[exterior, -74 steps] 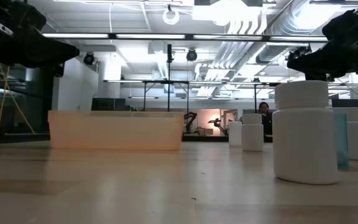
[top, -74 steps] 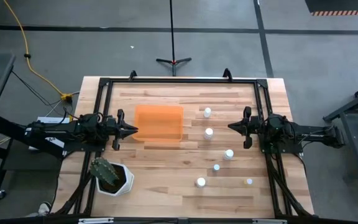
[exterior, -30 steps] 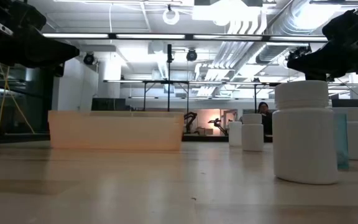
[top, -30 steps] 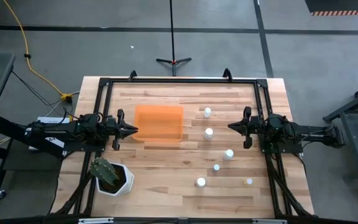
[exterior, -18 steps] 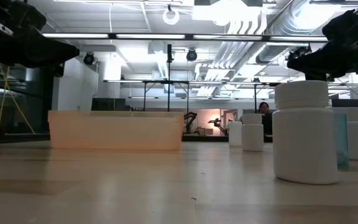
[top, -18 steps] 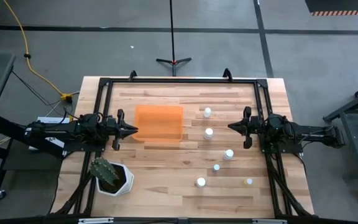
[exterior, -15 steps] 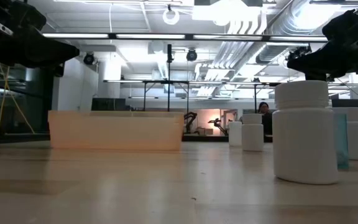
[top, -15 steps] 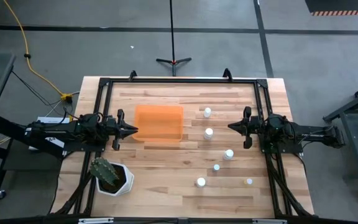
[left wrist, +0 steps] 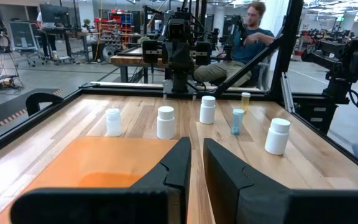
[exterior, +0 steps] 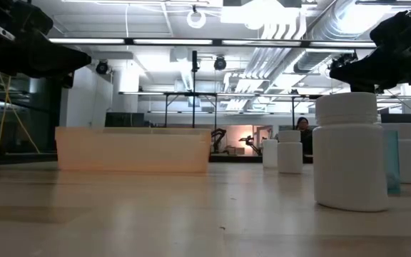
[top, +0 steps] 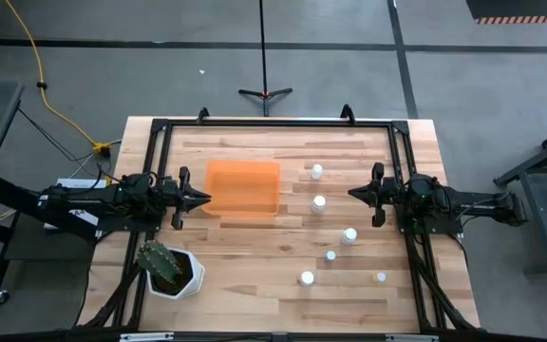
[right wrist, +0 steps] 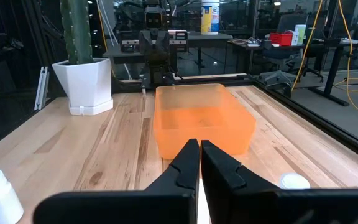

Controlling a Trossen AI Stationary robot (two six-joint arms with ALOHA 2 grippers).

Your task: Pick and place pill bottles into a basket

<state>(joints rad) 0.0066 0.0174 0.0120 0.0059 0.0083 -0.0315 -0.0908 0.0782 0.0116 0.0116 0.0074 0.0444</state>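
Note:
The orange basket (top: pixel 242 188) rests on its flat bottom left of the table's middle; it also shows in the low view (exterior: pixel 134 148) and the right wrist view (right wrist: pixel 201 118). Several small white pill bottles stand upright on the wood to its right, among them two (top: pixel 317 172) (top: pixel 319 202) near the basket, one (top: pixel 307 278) near the front and a yellowish one (top: pixel 380 277). My left gripper (top: pixel 207 199) hovers at the basket's left side, partly open and empty (left wrist: pixel 196 149). My right gripper (top: pixel 351 194) hovers right of the bottles, shut and empty (right wrist: pixel 199 152).
A white angular pot with a green cactus (top: pixel 171 269) stands at the front left. A black frame (top: pixel 273 123) runs around the table's edges. Bare wood lies between the basket and the bottles. A person (left wrist: pixel 253 31) sits beyond the table's right side.

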